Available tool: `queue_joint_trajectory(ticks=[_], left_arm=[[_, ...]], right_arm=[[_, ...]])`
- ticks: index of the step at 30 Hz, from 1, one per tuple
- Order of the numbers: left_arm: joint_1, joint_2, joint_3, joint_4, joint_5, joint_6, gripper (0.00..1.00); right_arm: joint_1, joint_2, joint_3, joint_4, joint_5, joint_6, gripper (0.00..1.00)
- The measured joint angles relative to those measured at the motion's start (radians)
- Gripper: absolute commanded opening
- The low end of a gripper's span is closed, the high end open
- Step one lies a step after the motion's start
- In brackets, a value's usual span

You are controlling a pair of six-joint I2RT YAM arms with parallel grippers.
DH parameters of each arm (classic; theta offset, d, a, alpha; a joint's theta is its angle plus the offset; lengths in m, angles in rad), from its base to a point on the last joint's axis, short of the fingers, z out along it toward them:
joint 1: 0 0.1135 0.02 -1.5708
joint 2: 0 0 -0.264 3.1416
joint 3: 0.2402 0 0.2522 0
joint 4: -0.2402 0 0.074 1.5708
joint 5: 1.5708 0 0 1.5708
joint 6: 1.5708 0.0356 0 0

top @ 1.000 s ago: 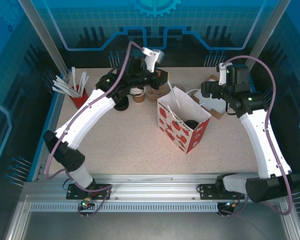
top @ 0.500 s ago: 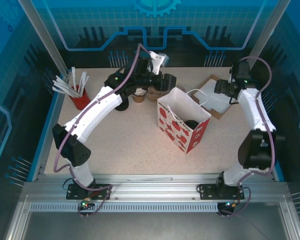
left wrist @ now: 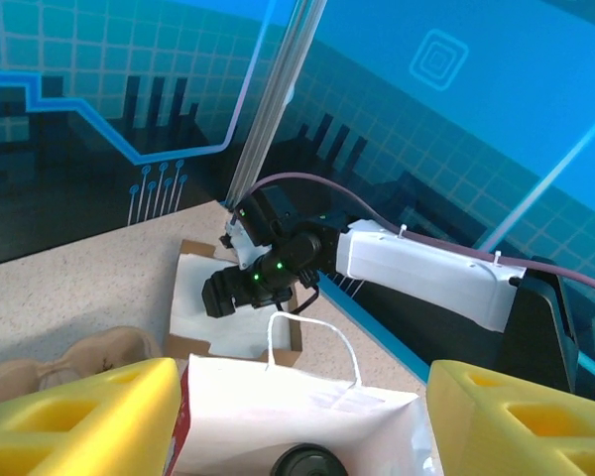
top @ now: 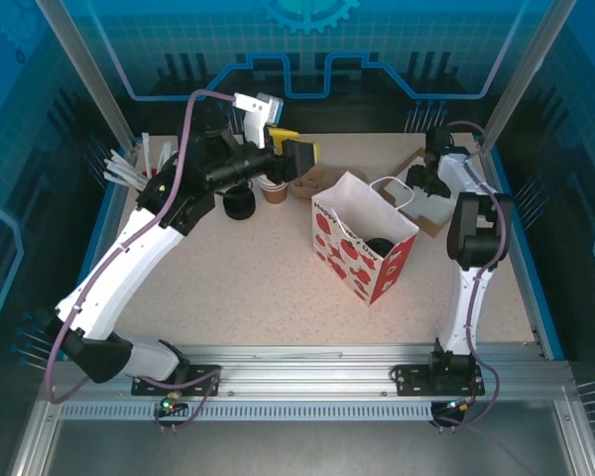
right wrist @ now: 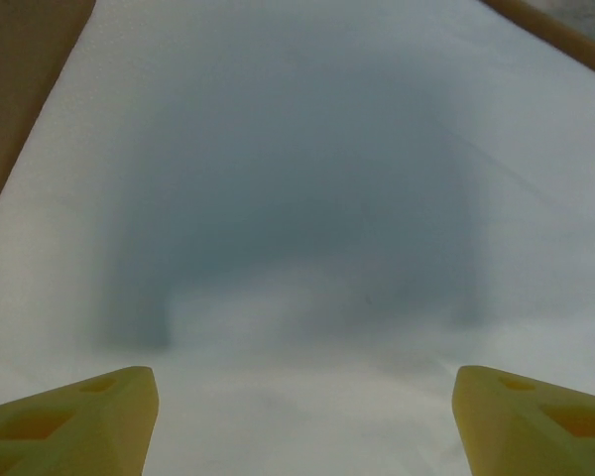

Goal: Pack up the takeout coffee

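The takeout coffee shows as a round black lid (top: 380,246) down inside the white paper bag with red print (top: 362,243). The left wrist view looks into the bag (left wrist: 307,397) at that lid (left wrist: 307,463). My left gripper (top: 296,154) hangs above the table behind the bag's left corner, open, with its yellow fingers (left wrist: 79,421) wide apart and nothing between them. My right gripper (top: 423,181) is at the far right, low over a white sheet (right wrist: 297,198), open and empty.
The white sheet lies in a flat cardboard tray (top: 431,210) behind the bag on the right. A red cup of straws (top: 154,188), a stack of black lids (top: 238,203), brown cups (top: 273,190) and a cardboard cup carrier (top: 317,180) line the far left.
My left gripper has opened and drawn back left. A white straw that stood at the bag's mouth no longer shows. My right arm has folded back over the white sheet.
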Motion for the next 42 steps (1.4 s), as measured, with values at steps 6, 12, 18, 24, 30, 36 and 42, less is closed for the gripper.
queue_joint_trajectory(ticks=[6,12,18,24,30,36,42], left_arm=[[0.014,0.0,-0.045,-0.003,-0.006,0.0,0.68],[0.024,0.0,-0.049,-0.003,-0.006,0.0,0.68],[0.034,-0.002,-0.075,-0.003,-0.006,0.0,0.68],[0.039,-0.004,-0.09,-0.003,-0.006,0.0,0.68],[0.039,-0.006,-0.095,-0.003,-0.006,0.0,0.68],[0.039,-0.013,-0.108,-0.002,-0.006,0.0,0.68],[0.041,-0.013,-0.109,-0.002,-0.006,0.0,0.68]], right_arm=[[0.008,0.089,0.091,-0.051,0.011,-0.022,0.7],[0.01,0.1,0.118,-0.069,0.011,-0.04,0.54],[0.01,0.1,0.124,-0.076,0.01,-0.053,0.46],[0.01,0.1,0.127,-0.081,0.009,-0.057,0.47],[0.009,0.1,0.133,-0.091,0.0,-0.066,0.39],[0.008,0.1,0.142,-0.098,-0.008,-0.075,0.35],[0.007,0.099,0.142,-0.101,-0.009,-0.076,0.33]])
